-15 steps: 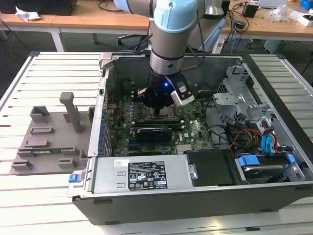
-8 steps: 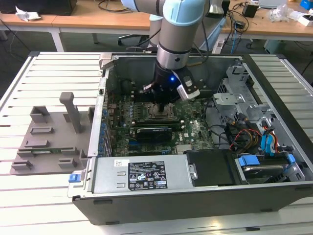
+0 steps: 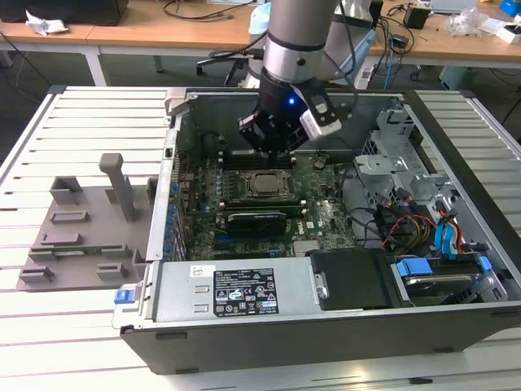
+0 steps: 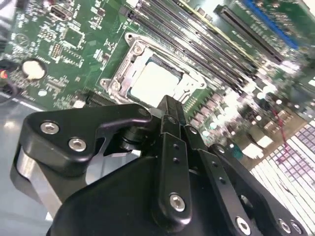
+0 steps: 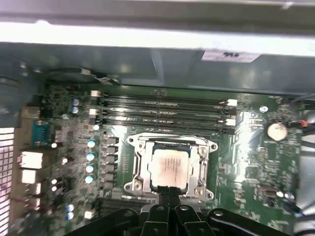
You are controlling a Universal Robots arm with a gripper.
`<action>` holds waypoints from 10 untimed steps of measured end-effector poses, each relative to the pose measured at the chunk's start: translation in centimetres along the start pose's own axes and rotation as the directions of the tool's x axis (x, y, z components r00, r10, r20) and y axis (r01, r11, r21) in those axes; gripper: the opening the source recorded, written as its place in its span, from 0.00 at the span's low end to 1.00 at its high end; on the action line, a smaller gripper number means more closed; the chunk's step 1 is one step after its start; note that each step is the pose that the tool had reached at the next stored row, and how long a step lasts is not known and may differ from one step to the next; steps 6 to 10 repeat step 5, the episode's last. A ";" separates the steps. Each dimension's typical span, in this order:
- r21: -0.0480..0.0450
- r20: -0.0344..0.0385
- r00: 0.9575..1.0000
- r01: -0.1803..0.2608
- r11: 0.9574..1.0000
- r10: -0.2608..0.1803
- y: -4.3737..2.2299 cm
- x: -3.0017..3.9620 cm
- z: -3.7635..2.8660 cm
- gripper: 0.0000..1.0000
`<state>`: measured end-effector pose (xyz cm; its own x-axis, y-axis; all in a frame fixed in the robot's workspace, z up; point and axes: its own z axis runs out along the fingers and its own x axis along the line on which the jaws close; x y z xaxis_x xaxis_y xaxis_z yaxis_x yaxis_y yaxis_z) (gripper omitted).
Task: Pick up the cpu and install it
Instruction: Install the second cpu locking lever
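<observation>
**Mia:** Where is the cpu right now?

**Ben:** It is lying flat inside the socket frame on the green motherboard, deep in the computer case. In both wrist views you can see its shiny pale top, with the metal frame all around it.

**Mia:** So is the gripper holding it?

**Ben:** No. The two black fingers are pressed together with nothing between them (you can see them meet in a thin line in the first wrist view). The cpu sits on its own.

**Mia:** How close are they?

**Ben:** Very close. In the first wrist view the tips sit right at the edge of the frame, on the side away from the long memory slots. The cpu lies just past the tips, toward those slots. I think the tips are a little above the board and not touching it, but it is hard to be sure from here.

**Mia:** Is the cpu long one way?

**Ben:** It is a square, and its edges line up with the frame.

**Mia:** And from outside?

**Ben:** In the exterior view the gripper hangs over the far part of the board, just behind the socket.
</observation>
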<state>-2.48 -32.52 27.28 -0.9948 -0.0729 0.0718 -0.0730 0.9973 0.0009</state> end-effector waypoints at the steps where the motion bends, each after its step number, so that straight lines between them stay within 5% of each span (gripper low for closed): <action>1: 0.001 0.000 1.000 0.000 1.000 0.000 0.00 0.05 -0.64 0.11; 10: 0.000 0.000 1.000 0.000 1.000 0.000 0.00 0.08 -1.03 0.11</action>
